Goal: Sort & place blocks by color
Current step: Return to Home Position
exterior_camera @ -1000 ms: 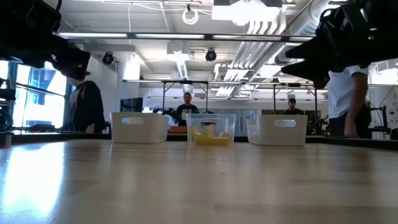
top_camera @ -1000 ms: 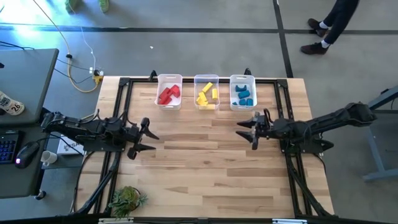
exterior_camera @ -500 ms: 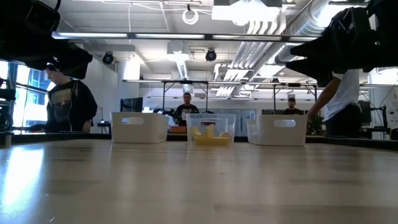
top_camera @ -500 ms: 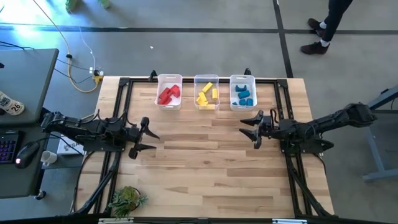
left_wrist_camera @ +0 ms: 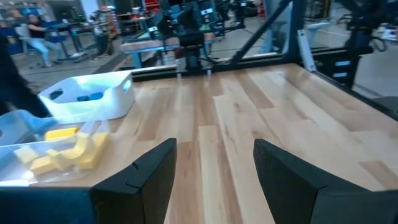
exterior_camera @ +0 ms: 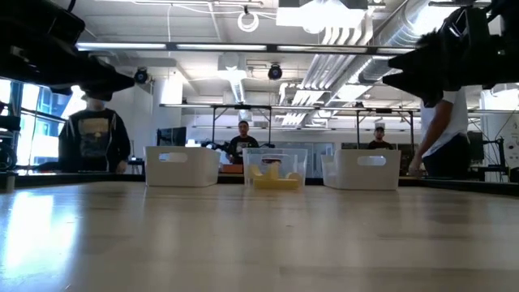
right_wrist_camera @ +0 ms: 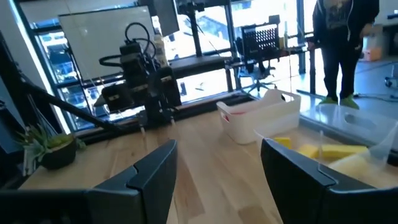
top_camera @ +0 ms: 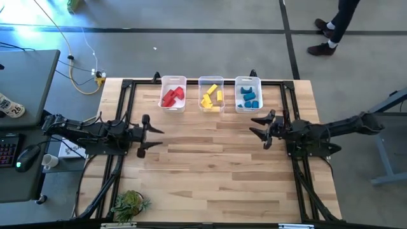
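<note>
Now the right arm [top_camera: 318, 132] and left arm [top_camera: 89, 132] are above the table, jaws half open, empty; blocks [top_camera: 212, 97] sorted upper centre.

The surface [top_camera: 210, 165] is showing pale, smooth wood planks that are catching a soft sheen. The middle bin [exterior_camera: 276, 154] is looking like clear, glossy plastic. The white bins toward the far left corner [exterior_camera: 182, 166] and far right corner [exterior_camera: 362, 169] are looking opaque and matt. The fingers [left_wrist_camera: 140, 180] of the left hand [left_wrist_camera: 214, 144] are showing a dark, matt finish.
</note>
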Robot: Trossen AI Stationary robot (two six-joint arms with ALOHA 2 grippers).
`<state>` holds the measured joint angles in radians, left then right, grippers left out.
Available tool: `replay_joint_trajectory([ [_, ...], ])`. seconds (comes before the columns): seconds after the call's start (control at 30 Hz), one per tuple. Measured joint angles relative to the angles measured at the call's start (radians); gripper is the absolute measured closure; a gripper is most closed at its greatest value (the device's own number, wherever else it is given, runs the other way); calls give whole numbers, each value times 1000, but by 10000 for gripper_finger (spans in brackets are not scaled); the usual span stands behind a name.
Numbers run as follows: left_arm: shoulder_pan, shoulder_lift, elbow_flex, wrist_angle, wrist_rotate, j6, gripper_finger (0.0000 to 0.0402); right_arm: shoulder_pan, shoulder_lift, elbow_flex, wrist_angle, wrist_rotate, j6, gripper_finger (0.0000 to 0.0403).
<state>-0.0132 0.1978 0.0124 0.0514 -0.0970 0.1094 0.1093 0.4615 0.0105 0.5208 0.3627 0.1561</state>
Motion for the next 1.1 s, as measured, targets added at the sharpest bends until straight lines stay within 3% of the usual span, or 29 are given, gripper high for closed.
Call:
replay_joint_trajectory([
  [0.33, 0, 0, 0, -1, -49, 7, 199, 0, -142, 0, -208, 2, 71, 186],
  [1.1, 0, 0, 0, -2, -49, 7, 199, 0, -142, 0, -259, 7, 132, 186],
])
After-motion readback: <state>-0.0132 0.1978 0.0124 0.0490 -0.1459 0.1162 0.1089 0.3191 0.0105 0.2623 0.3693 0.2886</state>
